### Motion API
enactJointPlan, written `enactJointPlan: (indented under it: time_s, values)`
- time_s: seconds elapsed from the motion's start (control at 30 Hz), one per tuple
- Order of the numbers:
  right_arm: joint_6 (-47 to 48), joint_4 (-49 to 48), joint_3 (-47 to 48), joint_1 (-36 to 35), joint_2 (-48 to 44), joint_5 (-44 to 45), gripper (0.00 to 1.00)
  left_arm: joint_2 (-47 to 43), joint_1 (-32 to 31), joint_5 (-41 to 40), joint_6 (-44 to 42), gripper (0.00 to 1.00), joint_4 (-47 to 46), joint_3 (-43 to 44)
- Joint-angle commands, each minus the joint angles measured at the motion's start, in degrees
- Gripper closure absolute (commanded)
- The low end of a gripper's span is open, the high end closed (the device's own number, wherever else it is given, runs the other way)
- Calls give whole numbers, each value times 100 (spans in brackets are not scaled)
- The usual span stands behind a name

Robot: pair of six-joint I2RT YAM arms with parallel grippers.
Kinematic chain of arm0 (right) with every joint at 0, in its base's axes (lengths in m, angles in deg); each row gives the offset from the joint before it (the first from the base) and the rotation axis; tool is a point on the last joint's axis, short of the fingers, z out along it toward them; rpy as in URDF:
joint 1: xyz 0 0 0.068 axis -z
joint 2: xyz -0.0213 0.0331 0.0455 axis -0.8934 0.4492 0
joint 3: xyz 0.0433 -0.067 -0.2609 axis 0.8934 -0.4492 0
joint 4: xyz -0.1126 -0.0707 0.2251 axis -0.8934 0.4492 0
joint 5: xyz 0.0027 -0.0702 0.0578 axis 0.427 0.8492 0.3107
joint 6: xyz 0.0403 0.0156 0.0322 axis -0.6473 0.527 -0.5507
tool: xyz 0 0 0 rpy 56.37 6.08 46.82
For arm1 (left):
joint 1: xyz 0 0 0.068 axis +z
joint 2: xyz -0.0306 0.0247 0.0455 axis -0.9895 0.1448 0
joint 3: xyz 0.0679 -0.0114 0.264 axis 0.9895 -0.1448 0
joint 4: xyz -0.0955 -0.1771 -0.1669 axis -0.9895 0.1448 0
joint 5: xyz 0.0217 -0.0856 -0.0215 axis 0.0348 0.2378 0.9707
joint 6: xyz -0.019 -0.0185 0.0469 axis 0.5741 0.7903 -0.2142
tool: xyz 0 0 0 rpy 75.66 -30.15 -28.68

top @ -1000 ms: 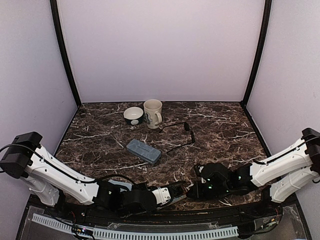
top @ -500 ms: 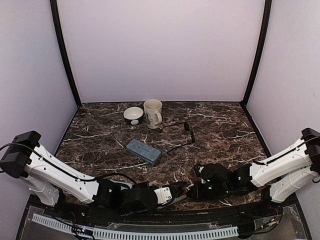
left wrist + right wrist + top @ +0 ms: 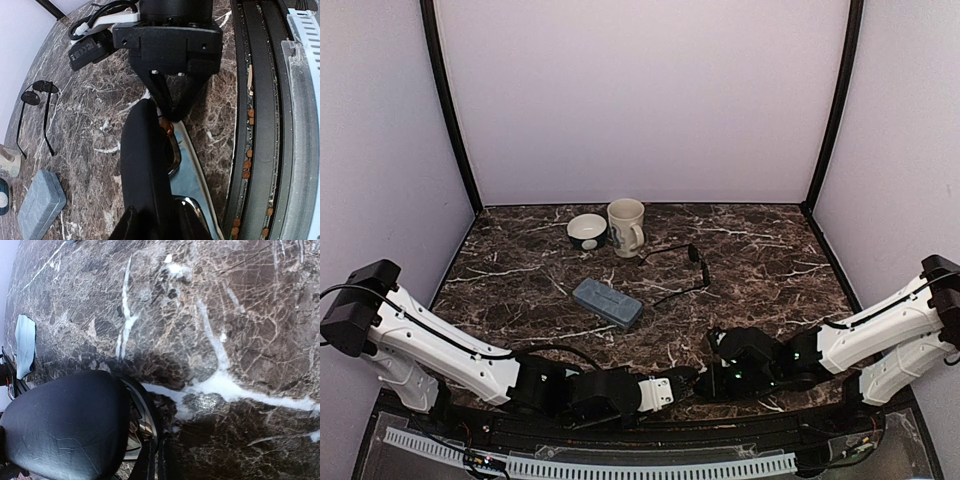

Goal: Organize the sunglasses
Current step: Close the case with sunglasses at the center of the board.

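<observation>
a: what just changed?
b: the left gripper (image 3: pixel 680 379) has slid forward; how open it is, i cannot tell. the black case (image 3: pixel 145 165) lies right beneath it, a brownish pair (image 3: pixel 169 129) seemingly inside.
a: the right gripper (image 3: pixel 171 114)?
b: pinched shut at the case's far rim. likely closing up; the wire pair (image 3: pixel 47 88) waits well beyond, untouched.
</observation>
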Motion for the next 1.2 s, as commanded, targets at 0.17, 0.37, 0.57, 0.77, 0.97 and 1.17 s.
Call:
enactJointPlan:
  time_s: [0.17, 0.37, 0.57, 0.77, 0.97, 1.17]
  values:
    - [176, -429, 276, -148, 42, 73, 97, 658, -291, 3190, 84, 71, 353, -44]
    - [185, -383, 295, -198, -11, 178, 97, 596, -293, 3162, 120, 65, 416, -55]
    - [200, -333, 377, -298, 10, 347, 97, 418, -293, 2959, 167, 56, 485, -68]
    - [199, -246, 501, -439, 76, 518, 96, 245, -291, 2645, 297, 49, 451, -118]
    - [125, 136, 466, -499, -137, 723, 94, -188, -292, 1982, 441, 47, 354, -327]
    - [174, 551, 442, -502, -537, 850, 84, -765, -293, 1778, 569, 38, 377, -373]
